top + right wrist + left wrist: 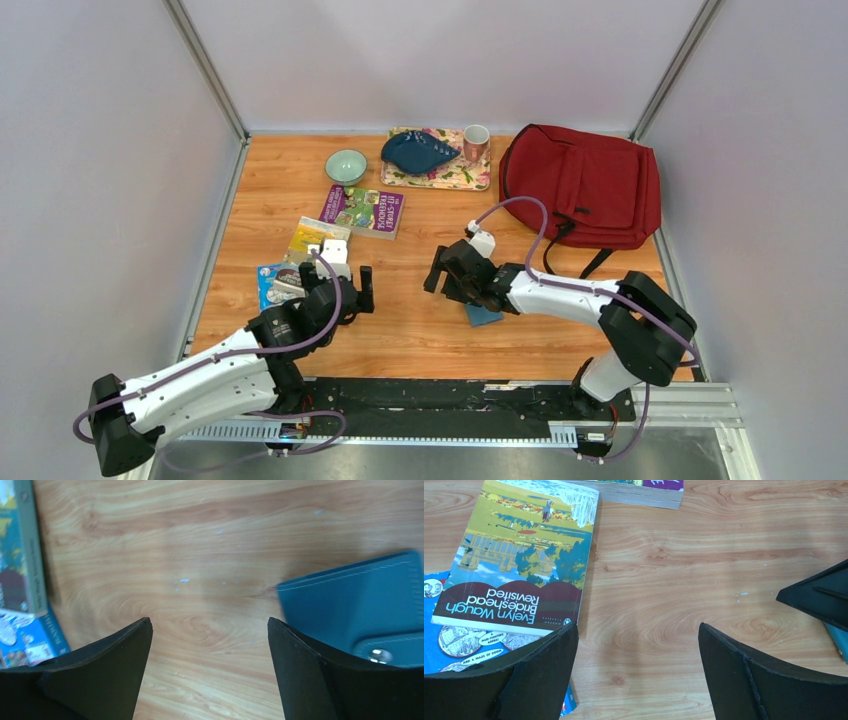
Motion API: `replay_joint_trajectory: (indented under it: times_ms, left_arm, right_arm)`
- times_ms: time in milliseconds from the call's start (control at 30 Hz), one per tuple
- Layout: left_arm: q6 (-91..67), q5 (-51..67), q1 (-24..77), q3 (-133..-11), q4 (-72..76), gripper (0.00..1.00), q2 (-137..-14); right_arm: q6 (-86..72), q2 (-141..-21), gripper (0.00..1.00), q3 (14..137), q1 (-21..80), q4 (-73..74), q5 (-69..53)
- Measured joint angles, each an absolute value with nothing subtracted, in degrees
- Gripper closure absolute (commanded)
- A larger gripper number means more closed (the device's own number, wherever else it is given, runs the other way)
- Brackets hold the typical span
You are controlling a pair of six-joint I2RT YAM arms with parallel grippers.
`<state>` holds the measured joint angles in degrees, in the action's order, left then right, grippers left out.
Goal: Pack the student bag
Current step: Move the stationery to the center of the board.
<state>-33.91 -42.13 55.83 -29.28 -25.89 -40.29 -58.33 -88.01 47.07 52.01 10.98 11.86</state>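
Fingers (544, 675) of both grippers (638, 630) (210, 625) spread wide, empty.

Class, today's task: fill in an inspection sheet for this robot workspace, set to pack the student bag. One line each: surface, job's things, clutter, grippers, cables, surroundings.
Surface: wooden table, pale specks, nothing spilled.
Job's things: student bag lies flat, far right corner.
Clutter: purple book, yellow novel and blue comic at left; blue wallet beside the right gripper; green bowl and floral tray with blue cloth cap and pink mug at back.
Grippers: left gripper and right gripper, jaws open, empty, over bare wood.
Cables: purple cable loops above the right arm beside the student bag; another follows the left arm.
Surroundings: grey walls, metal frame posts.
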Motion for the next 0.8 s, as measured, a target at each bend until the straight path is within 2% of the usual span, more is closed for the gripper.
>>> replay_joint_trajectory:
  times_ms: [233, 433, 667, 800]
  left_arm:
    - [-33.9, -41.8, 55.3, -28.7, -24.9, 0.01, -40.2]
    - [-33.5, -40.1, 54.3, -27.8, -23.6, 0.01, -41.1]
    - [-31.9, -35.5, 51.8, -27.8, -21.6, 0.01, -45.2]
    - [-31.6, -33.3, 51.1, -27.8, -20.6, 0.01, -46.5]
  right_arm:
    - [-61.5, -84.2, 0.09, 42.3, 50.4, 16.4, 19.8]
    - [-61.7, -73.8, 0.09, 32.6, 42.2, 18.7, 22.3]
    - [-55.3, -60.9, 0.11, 26.2, 30.1, 23.6, 21.5]
    - [-48.6, -52.7, 0.13, 26.4, 28.6, 24.9, 16.1]
